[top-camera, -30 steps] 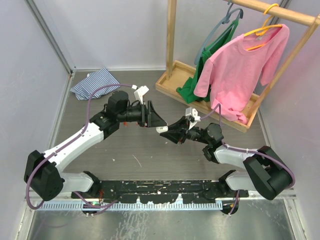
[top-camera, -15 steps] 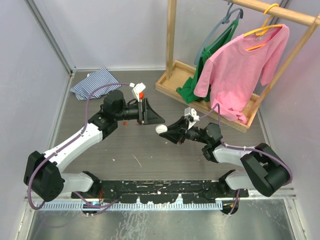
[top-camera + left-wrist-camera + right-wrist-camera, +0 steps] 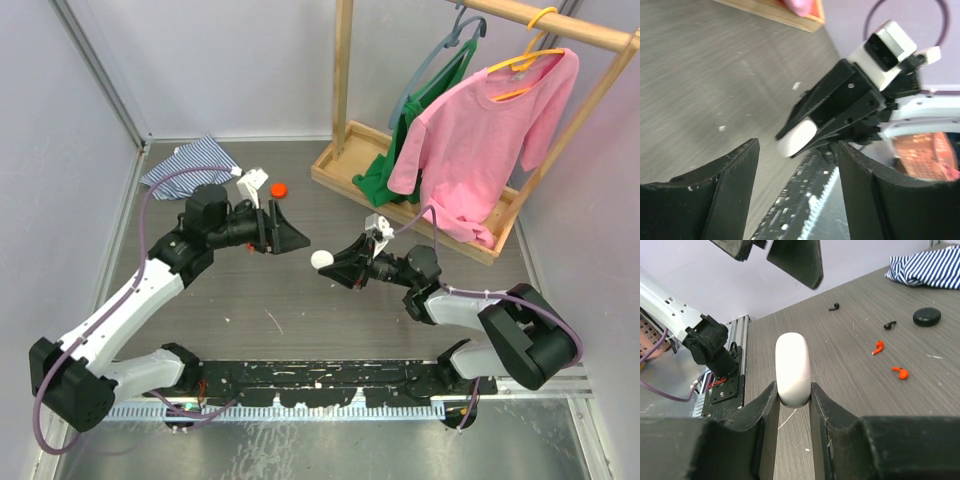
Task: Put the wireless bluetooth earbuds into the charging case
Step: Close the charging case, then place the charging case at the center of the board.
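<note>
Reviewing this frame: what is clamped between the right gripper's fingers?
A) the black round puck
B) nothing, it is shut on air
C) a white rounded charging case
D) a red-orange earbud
C: in the right wrist view the right gripper presses both fingers against the white charging case, while the red-orange earbuds and the black puck lie apart on the table.

Table [image 3: 300,305] centre open; garment rack [image 3: 343,90] blocks far right.

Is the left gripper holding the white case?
No, the white case sits clamped in the right gripper; the left gripper is open and holds nothing.
</note>
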